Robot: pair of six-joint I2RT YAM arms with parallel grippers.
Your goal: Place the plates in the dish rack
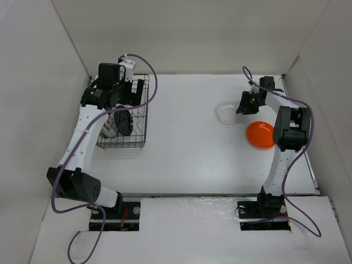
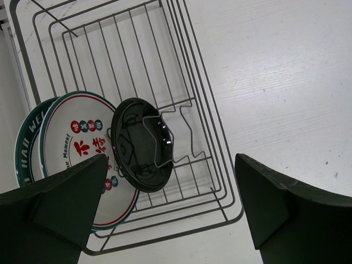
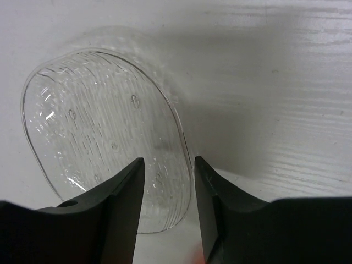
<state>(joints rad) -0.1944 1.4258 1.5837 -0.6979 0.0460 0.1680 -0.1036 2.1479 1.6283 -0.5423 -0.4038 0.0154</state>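
Plate 4 of 5: my R pincer (image 3: pixel 168 162) sat half-shut astride clear plate (image 3: pixel 99 121) rim on table (image 1: pixel 187 121), grip unsure; next needed firm pinch, lift, carry to rack (image 1: pixel 121 146) under gaping L pincer (image 2: pixel 170 159).

Top overhead, whole table (image 1: pixel 187 126); wrists close: left above dish rack (image 2: pixel 137 71), right above clear plate (image 3: pixel 104 126).

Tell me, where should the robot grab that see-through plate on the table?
Probably by its rim, on the edge nearest the right gripper, coming down from above. The clear plate lies flat and shallow, so only its thin upturned rim fits between two fingers.
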